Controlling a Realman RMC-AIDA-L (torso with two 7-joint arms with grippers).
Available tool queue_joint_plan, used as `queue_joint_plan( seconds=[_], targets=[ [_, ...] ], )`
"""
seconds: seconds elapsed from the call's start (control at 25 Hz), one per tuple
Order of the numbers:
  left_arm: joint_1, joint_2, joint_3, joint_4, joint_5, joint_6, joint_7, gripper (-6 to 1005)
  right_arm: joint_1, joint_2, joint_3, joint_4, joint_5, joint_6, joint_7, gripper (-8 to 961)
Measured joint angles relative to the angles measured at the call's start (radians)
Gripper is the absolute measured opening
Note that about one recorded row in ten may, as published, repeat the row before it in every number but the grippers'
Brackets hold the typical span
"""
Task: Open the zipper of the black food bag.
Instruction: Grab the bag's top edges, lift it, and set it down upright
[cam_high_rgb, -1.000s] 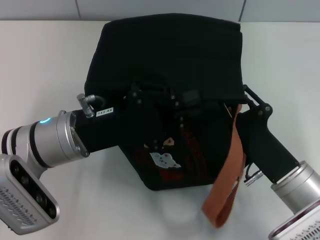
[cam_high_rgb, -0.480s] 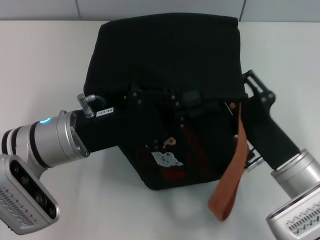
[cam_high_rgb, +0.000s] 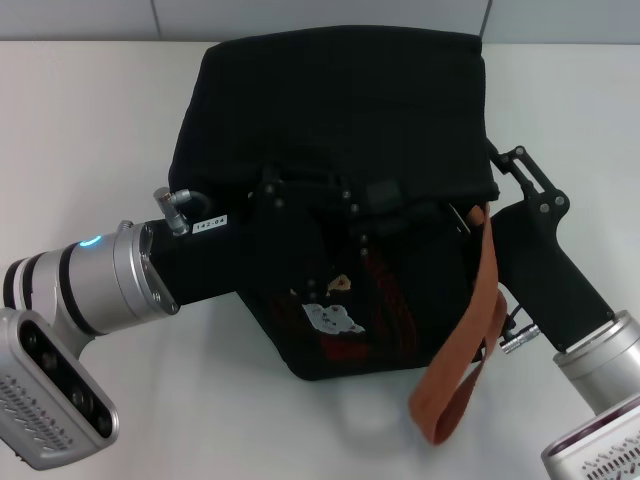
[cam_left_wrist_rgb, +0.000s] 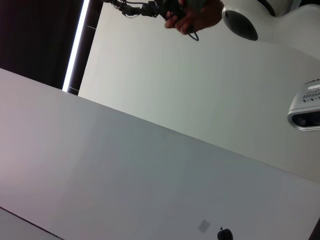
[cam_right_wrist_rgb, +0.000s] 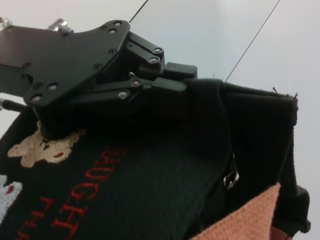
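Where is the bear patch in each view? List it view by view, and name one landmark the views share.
Head view: the bear patch sits on the near side of the black bag, just below the left gripper.
Left wrist view: not in it; a person's hand and robot parts show at the top.
Right wrist view: the bear patch lies under the left gripper, beside the red lettering.
Shared landmark: the left gripper pressed against the bag.

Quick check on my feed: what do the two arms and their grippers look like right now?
Both arms are silver metal cylinders ending in matte black gripper housings with visible screws. The left arm has black bands, a lit blue dot, a small white label and a silver elbow connector. The left gripper is black linkage plates. The right gripper has thin black bar links and a silver plug near its wrist.
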Motion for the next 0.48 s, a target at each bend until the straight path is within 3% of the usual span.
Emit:
queue_joint_plan(
  seconds=[0.24,0.48],
  targets=[
    [-0.003,0.000,0.000,0.000,0.000,0.000,0.000,84,-0.001,0.000,0.005,0.011,0.000,0.002,-0.041,642],
    [-0.003,0.000,0.000,0.000,-0.001,0.001,0.000,83,0.011,0.000,0.006,0.012,0.000,0.030,-0.049,493]
  ],
)
